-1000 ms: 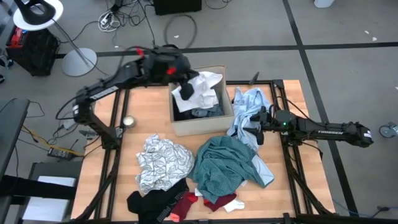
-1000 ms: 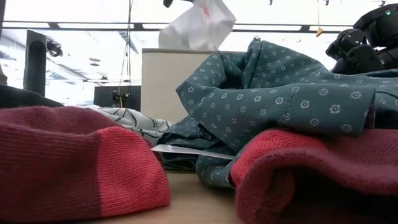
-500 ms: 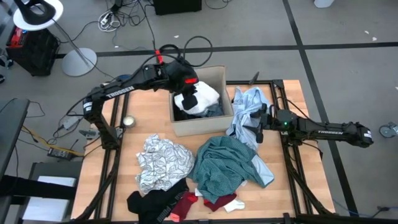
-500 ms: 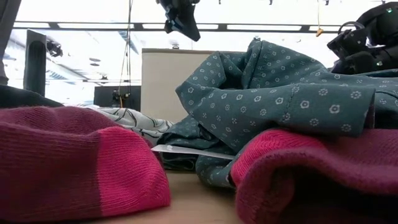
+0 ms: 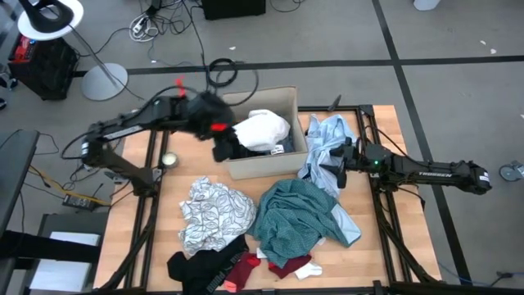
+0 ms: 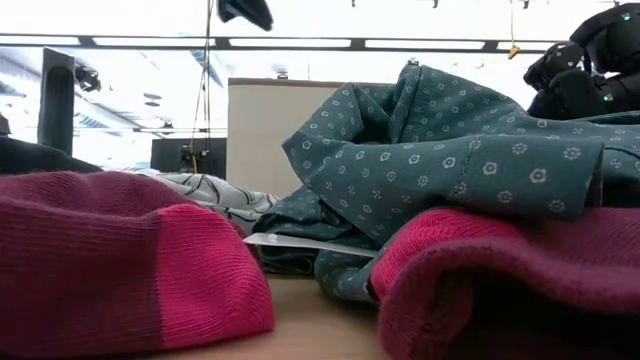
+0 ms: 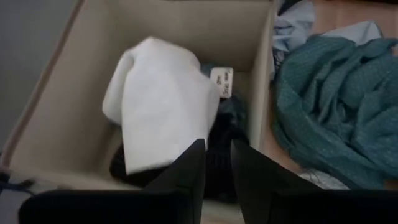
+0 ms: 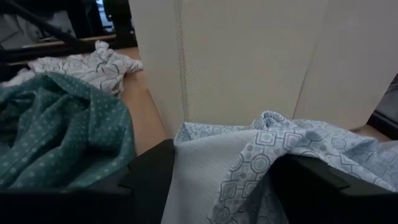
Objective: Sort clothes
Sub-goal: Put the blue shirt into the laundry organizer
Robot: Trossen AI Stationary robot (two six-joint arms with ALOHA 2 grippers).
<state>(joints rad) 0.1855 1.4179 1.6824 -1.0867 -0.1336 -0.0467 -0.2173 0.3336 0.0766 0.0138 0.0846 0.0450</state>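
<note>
Box (image 5: 282, 154) at table (image 5: 385, 246) far edge, middle. White garment (image 5: 262, 129) inside box, on top of dark clothes (image 7: 225, 127). Left gripper (image 5: 223, 147) above box left wall. Pale shirt (image 5: 327, 135) just right of box, touching its wall; right gripper (image 5: 336, 168) over this shirt. Dotted shirt (image 5: 296, 215) in front of box, toward right. Patterned garment (image 5: 211, 209) left of dotted shirt. Black garment (image 5: 201, 262) and socks (image 5: 278, 266) at near edge

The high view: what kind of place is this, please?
Probably a robotics lab: a wooden table with two mounted arms, loose cables on a grey floor, and clothes set out for sorting.
</note>
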